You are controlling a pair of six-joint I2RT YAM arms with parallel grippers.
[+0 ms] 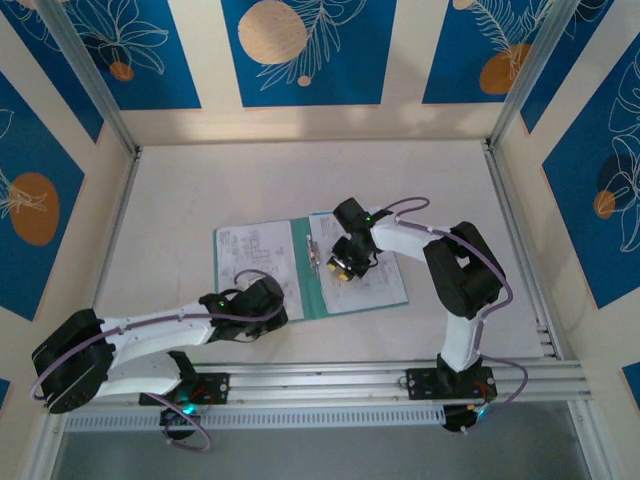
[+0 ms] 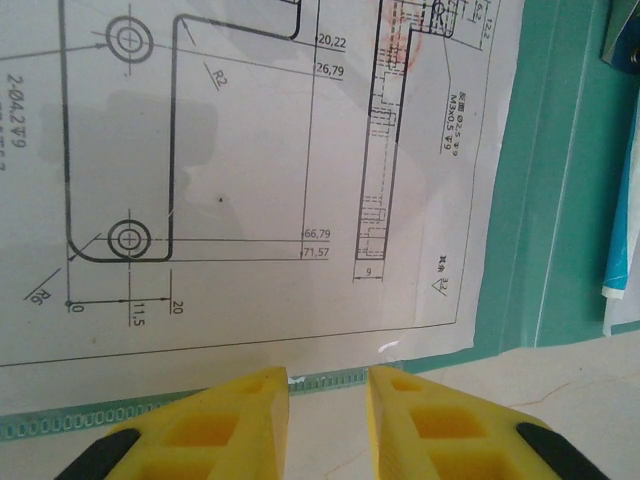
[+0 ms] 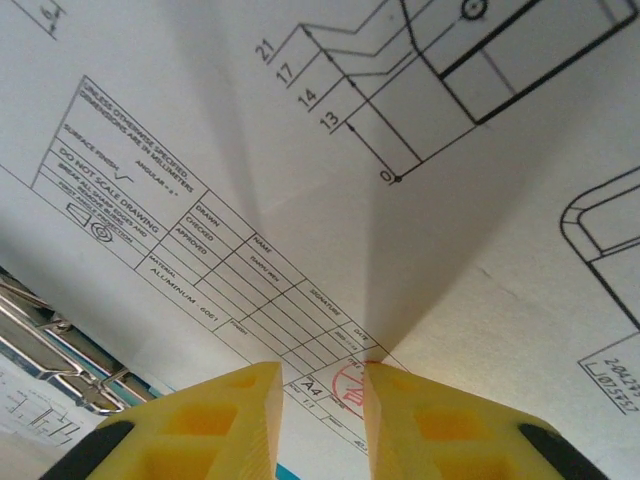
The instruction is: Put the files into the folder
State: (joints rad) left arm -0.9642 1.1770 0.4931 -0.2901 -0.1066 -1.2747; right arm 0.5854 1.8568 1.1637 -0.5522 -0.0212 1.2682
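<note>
Left pincer [image 2: 328, 378] narrowly parted, nothing between jaws, at near edge of folder [image 2: 545, 200]; files [image 2: 250, 150] lie just ahead on teal leaf; right pincer [image 3: 322, 370] likewise parted, tips on files' title-block corner; silver clip [image 3: 50, 340] just to its left.

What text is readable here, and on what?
"20,22", "26,79", "66,79", "71,57": left sheet, dimensions.
"DO NOT SCALE DRAWING": right sheet, title block.
"ALUMINIUM - 6061": same block.
"A4": same block.
Other print: partly legible, the rest too small or blurred.
</note>
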